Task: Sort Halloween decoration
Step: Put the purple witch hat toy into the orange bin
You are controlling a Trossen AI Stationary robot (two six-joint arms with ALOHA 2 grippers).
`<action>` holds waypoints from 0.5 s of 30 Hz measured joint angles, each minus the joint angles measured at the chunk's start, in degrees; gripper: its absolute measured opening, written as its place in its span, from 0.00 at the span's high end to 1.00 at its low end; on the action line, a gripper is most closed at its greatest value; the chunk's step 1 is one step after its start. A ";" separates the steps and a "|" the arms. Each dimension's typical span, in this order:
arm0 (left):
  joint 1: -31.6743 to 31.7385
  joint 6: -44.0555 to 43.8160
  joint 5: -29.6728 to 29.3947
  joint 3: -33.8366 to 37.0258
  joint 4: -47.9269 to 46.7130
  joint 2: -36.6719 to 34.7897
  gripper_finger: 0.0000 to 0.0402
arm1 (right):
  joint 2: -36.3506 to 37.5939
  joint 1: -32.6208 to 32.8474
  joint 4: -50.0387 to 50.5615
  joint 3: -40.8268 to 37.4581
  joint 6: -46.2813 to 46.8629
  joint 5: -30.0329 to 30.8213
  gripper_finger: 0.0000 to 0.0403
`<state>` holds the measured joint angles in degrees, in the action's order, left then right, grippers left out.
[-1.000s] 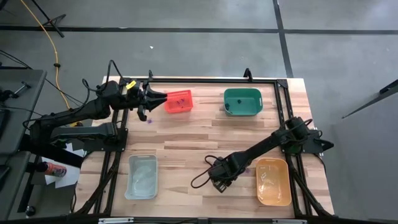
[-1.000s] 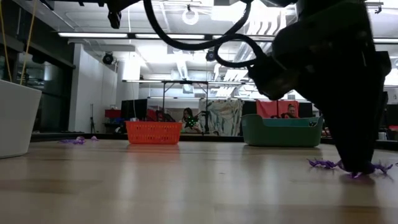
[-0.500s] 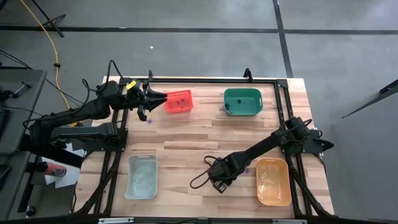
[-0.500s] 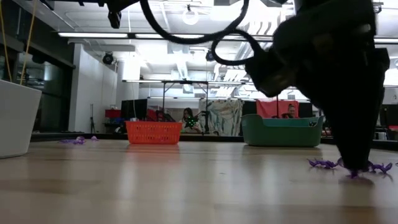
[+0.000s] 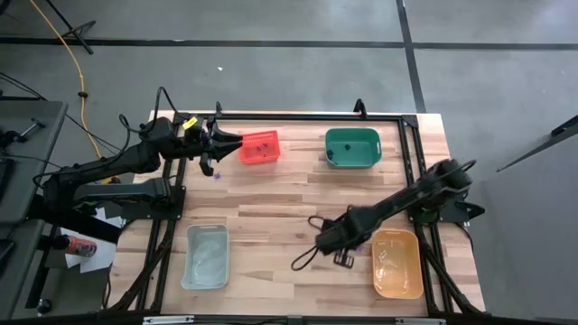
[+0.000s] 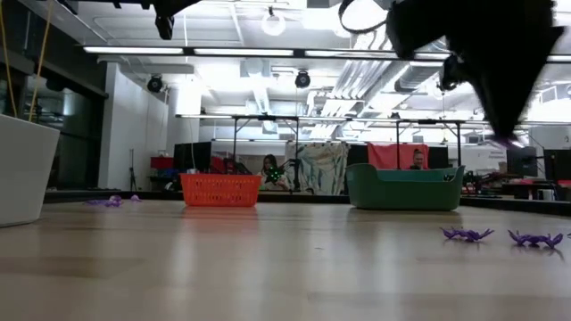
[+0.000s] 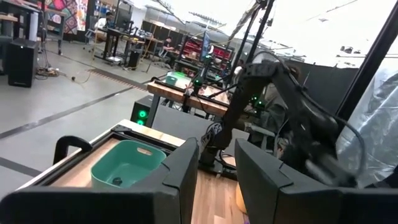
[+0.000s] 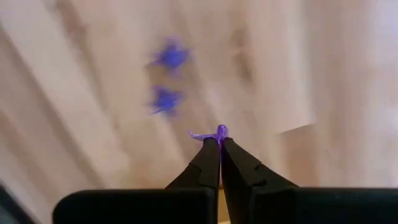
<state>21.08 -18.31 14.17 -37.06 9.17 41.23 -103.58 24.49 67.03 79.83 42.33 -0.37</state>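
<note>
Right claw (image 8: 219,144) clenched on purple trinket (image 8: 217,132) in wrist view, left claw (image 7: 214,180) parted, holding nothing.

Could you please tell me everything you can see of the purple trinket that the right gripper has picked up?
The purple trinket is tiny, with thin spiky limbs, and looks like soft plastic. It is pinched at the very tips of the right gripper, whose dark fingers are shut on it; a thin limb sticks out to one side. It hangs clear of the wooden table, touching nothing but the fingers. Two similar purple trinkets lie blurred on the wood below.
</note>
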 joint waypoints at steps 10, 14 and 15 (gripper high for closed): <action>-0.02 3.98 -1.55 0.00 -0.76 0.02 0.76 | 26.44 -8.42 -18.15 -22.60 0.03 6.67 1.00; 0.01 3.54 -3.07 0.00 -0.84 0.02 0.76 | 36.76 -14.49 -35.98 -34.21 -2.66 6.74 1.00; 0.00 3.56 -3.08 0.00 -0.84 0.02 0.76 | 38.67 -16.15 -41.33 -36.83 -3.71 6.77 1.00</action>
<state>21.08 -14.74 11.09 -37.06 8.33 41.25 -64.91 8.35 25.70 43.00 38.62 6.40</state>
